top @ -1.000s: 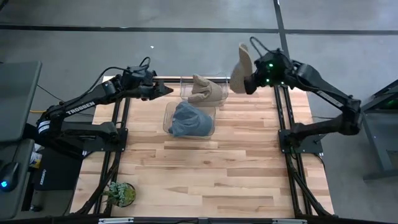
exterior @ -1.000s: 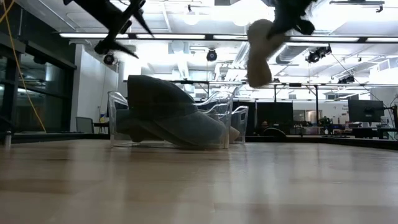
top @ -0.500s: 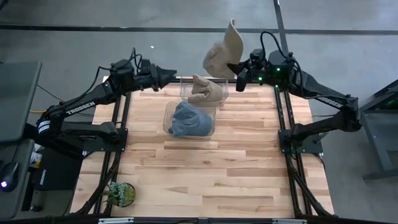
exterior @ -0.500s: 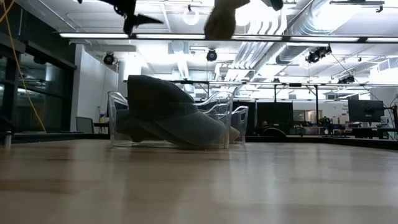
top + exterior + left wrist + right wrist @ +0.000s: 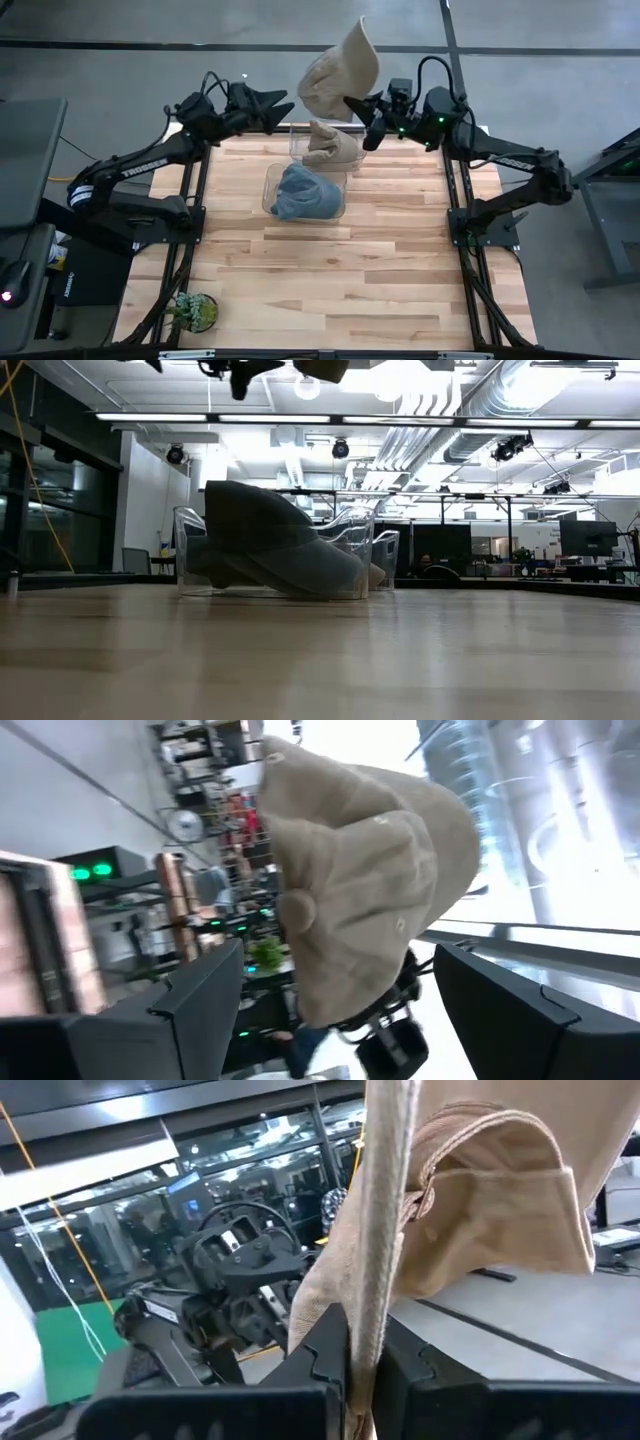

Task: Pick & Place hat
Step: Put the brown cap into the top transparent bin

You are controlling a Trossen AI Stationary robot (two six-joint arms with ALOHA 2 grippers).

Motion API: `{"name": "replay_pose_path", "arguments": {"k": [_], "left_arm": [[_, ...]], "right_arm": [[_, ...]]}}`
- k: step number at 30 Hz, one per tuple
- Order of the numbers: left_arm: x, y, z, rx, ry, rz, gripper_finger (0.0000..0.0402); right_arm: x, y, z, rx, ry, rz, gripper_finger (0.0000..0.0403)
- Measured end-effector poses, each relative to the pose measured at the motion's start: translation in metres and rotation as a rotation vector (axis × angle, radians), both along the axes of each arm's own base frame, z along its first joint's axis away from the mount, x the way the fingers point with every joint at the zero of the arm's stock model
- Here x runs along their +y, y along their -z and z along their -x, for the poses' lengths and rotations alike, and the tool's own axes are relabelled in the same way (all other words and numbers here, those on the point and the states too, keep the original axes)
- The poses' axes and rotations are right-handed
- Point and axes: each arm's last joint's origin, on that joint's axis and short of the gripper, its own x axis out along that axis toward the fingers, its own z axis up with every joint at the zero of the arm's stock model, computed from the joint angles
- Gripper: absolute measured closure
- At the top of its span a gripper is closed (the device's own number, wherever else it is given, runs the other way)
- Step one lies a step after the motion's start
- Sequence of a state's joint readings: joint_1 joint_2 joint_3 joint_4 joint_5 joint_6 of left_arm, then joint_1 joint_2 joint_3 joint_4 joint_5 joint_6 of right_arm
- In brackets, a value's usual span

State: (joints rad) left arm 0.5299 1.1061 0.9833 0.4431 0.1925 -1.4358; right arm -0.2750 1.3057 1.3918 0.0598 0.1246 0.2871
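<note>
Right gripper [image 5: 362, 110] is raised above the table's far edge, at about 12 o'clock of the wooden top in the high view, its fingers [image 5: 330, 1342] pinched tight on the brim of a tan hat [image 5: 338, 75], which hangs free in the air beyond that edge and over the grey floor. In the right wrist view the brim runs upright between the two pads and the crown [image 5: 495, 1200] bulges to one side. Left gripper [image 5: 280, 102] is raised at about 11 o'clock, pointing toward the hat with its jaws spread wide; in the left wrist view the hat [image 5: 365, 870] fills the opening between the two dark fingers [image 5: 195, 1005] without touching either. The two grippers are near each other, the hat between them. On the table [image 5: 330, 270] below, two clear bins stand touching front to back near the far edge: the far bin [image 5: 330, 142] holds a second tan hat [image 5: 327, 145], and the near bin [image 5: 305, 192] holds a blue-grey hat [image 5: 305, 193] whose crown rises above the bin rim in the low view [image 5: 265, 540]. From the bins toward 6 o'clock the wooden top lies bare between the black rails along both sides, save a small potted plant [image 5: 192, 312] at the 7 o'clock corner, just at the table's near edge
</note>
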Motion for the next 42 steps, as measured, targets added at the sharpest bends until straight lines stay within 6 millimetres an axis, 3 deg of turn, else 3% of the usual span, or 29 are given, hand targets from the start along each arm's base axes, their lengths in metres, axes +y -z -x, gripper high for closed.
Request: {"name": "replay_pose_path", "arguments": {"k": [18, 28, 42], "left_arm": [[0.019, 0.013, -0.032, -0.18, 0.042, 0.052, 0.0099], [0.019, 0.011, -0.033, -0.243, 0.078, 0.049, 0.0099], [0.018, 0.009, -0.033, -0.25, 0.114, 0.036, 0.0099]], "right_arm": [[0.001, -0.002, -0.004, -0.04, -0.061, 0.001, 0.039], [0.001, 0.0, -0.006, -0.036, -0.068, -0.003, 0.039], [-0.009, 0.028, -0.046, -0.029, -0.136, -0.074, 0.039]]}}
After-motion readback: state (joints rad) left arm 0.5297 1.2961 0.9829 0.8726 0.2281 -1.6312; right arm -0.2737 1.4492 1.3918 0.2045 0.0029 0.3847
